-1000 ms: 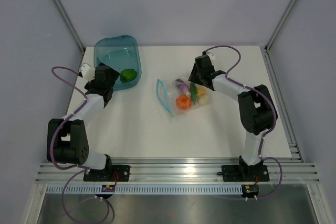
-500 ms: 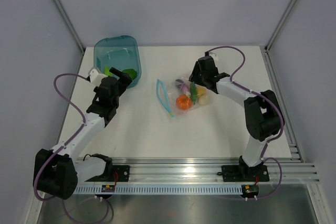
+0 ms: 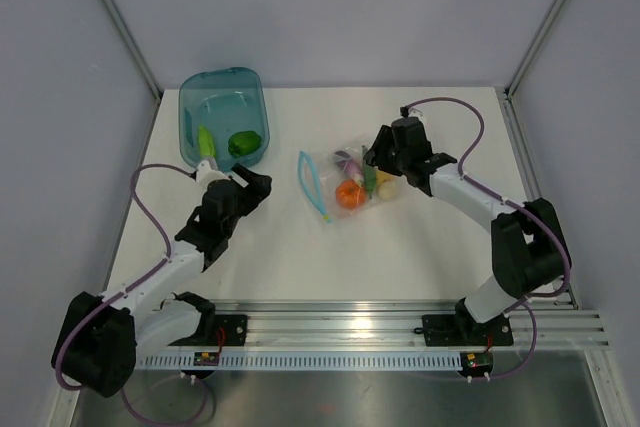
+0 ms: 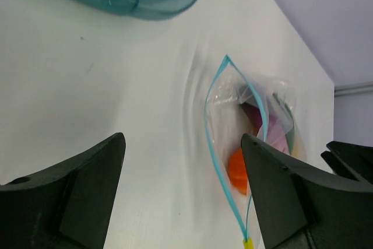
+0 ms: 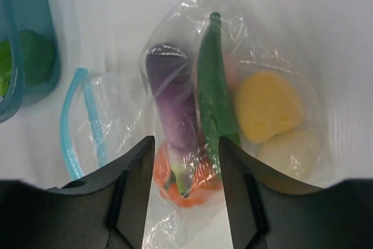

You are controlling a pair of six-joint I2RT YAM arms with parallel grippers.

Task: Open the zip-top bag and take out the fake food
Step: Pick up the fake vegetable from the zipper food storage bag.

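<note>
The zip-top bag [image 3: 338, 181] lay on the table [image 3: 290, 257], mouth agape toward the left gripper [image 4: 182, 141] — fingers spread, empty — while the right gripper [image 5: 186, 144], fingers apart, hovered over the fake food [image 5: 265, 106] inside.

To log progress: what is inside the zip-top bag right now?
Inside the zip-top bag: a purple eggplant, a green pod, a yellow lemon, a white egg and an orange-red tomato. The tomato is partly covered by the eggplant; anything beneath them cannot be seen.
</note>
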